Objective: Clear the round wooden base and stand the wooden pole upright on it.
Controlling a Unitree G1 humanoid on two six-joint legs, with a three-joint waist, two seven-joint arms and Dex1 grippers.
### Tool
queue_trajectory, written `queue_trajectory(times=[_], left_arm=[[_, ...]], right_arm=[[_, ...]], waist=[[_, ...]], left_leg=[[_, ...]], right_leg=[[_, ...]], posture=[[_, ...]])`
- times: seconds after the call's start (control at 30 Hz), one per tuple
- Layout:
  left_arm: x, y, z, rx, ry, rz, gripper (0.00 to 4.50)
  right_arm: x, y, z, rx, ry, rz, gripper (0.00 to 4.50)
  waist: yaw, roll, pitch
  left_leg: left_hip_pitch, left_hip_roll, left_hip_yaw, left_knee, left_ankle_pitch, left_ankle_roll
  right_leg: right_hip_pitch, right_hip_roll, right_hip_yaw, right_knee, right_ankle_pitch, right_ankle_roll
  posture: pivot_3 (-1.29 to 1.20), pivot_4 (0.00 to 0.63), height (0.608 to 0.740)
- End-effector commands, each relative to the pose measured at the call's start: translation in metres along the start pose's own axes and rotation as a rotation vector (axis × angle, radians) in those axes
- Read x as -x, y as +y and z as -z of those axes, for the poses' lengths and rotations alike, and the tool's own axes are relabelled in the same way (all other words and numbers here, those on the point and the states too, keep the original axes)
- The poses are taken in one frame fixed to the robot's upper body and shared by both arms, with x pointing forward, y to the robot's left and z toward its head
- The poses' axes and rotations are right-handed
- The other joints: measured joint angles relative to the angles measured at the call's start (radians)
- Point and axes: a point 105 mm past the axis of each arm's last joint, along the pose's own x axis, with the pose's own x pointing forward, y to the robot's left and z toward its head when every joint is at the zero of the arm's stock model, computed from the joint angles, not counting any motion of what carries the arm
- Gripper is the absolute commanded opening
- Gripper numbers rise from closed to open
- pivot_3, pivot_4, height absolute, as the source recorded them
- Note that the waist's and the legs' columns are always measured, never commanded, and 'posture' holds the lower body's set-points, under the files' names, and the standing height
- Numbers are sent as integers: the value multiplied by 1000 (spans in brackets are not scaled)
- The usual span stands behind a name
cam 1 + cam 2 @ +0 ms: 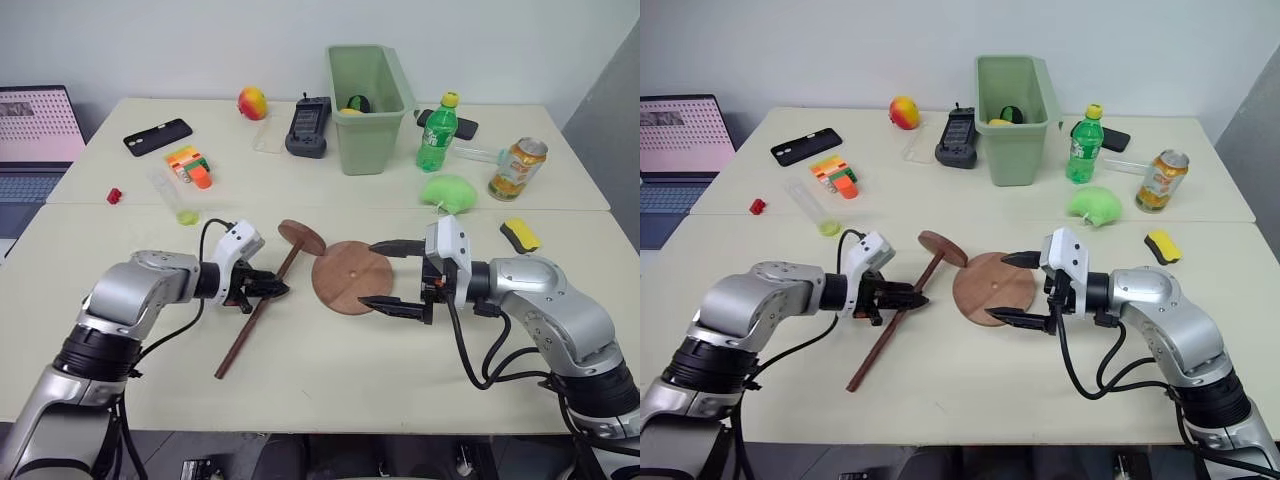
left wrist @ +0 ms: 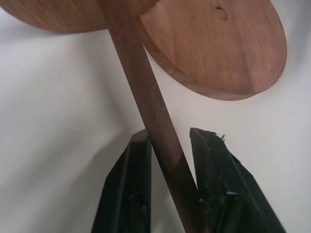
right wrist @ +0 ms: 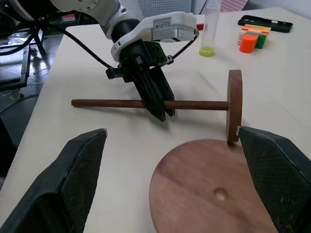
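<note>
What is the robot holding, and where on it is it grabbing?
The left tool is closing on the wooden pole, around the middle of its rod. The right tool is open, holding nothing.

The round wooden base (image 1: pixel 351 277) lies flat on the desk (image 1: pixel 330 370) near its middle. The wooden pole (image 1: pixel 262 310) lies on the desk just left of it, its disc end toward the base. The left gripper (image 1: pixel 268 289) sits with its jaws on either side of the rod; the right gripper (image 1: pixel 393 275) straddles the base's right side. Behind stand a bin (image 1: pixel 366 95), a bottle (image 1: pixel 437 132) and a can (image 1: pixel 517 168) to the right.
</note>
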Motion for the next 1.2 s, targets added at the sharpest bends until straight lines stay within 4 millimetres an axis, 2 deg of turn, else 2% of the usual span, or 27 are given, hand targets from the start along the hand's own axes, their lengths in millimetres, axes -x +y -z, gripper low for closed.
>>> queue_trajectory(times=[0.03,0.1,0.27,0.37,0.47,0.5,0.57,0.63,0.7,0.9,1.0,1.2], left_arm=[[7,0,-6,-19,9,6,436],[16,7,-14,-5,-24,-23,285],[45,21,-45,14,-160,-121,278],[60,18,-79,-78,-334,-161,278],[66,2,-118,-159,-579,-159,278],[67,-1,-134,-257,-716,-247,278],[60,-16,-149,-350,-843,-274,278],[48,-27,-156,-345,-919,-239,278],[39,-46,-161,-373,-998,-127,278],[8,-60,-175,-284,-1156,-29,278],[-6,-73,-175,-234,-1191,85,278],[-18,-90,-173,-223,-1224,186,278]], right_arm=[[4,0,-10,35,-18,-2,4500],[6,0,-11,34,-18,-1,4500],[12,1,-16,38,-28,25,4500],[20,-1,-19,41,-28,60,4500],[30,-6,-24,57,-34,116,4500],[34,-10,-27,87,-44,156,4500],[40,-15,-31,151,-54,216,4500],[45,-14,-29,163,-50,240,4500],[50,-9,-18,148,-7,229,4500],[63,13,23,-12,142,200,4500],[67,18,22,-27,142,206,4500],[73,21,19,-62,122,238,4500]], waist=[[0,0,0],[0,0,0],[-1,0,0],[0,0,0],[11,-1,0],[16,-1,0],[25,-1,-1],[26,-1,-1],[24,-2,-1],[25,-2,-1],[22,-2,-1],[20,-2,-1]], left_leg=[[0,0,0,0,0,0],[0,0,0,0,0,0],[-1,0,0,0,0,0],[-1,1,-1,0,0,0],[-1,0,0,1,1,-1],[-1,0,0,1,1,-1],[-1,0,1,2,1,-2],[-1,0,1,3,1,-2],[-1,0,3,2,1,-2],[-1,-2,7,2,1,0],[0,-2,7,2,1,1],[0,-2,7,2,1,1]], right_leg=[[0,0,0,0,0,0],[0,0,0,0,0,0],[0,0,-1,0,0,0],[0,0,-1,0,0,0],[0,-1,-1,-1,0,0],[0,-1,-1,-1,0,0],[1,-2,0,-1,0,1],[1,-2,0,-1,1,1],[1,-2,1,-1,1,2],[2,-1,1,-1,1,2],[2,-1,2,0,1,2],[2,0,1,0,1,2]], posture=[[0,150,740],[0,150,740],[0,150,740],[0,150,740],[0,150,740],[0,150,740],[0,150,740],[0,150,740],[0,150,740],[0,150,740],[0,150,740],[0,150,740]])
